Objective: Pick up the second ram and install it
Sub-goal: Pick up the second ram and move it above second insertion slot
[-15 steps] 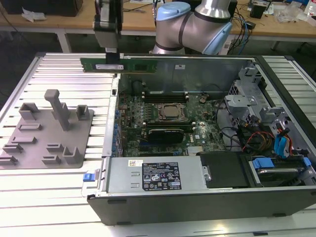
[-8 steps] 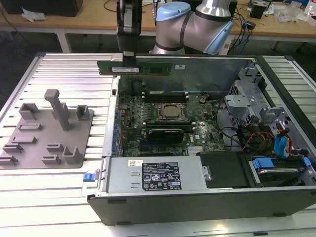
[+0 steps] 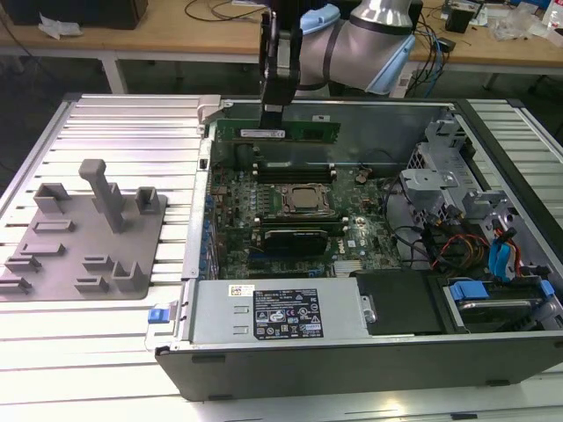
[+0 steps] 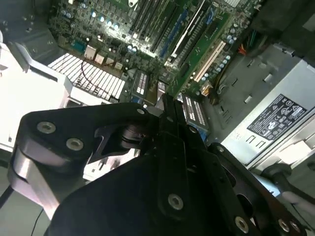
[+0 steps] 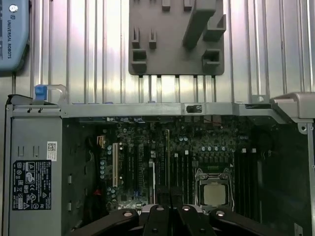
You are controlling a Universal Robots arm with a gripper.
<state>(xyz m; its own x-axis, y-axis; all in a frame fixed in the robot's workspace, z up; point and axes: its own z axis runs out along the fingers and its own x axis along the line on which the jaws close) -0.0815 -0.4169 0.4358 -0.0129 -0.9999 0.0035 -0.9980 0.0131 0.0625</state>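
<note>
While your pincer grips the ram at its middle, you see a long, flat green stick with dark chips and a white label; the motherboard lies below the pincer.

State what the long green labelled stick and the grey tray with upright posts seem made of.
The long green labelled stick: probably fibreglass circuit board, matte, carrying dark chips. The grey tray with upright posts: likely plastic, uniformly dull grey, moulded shapes.
</note>
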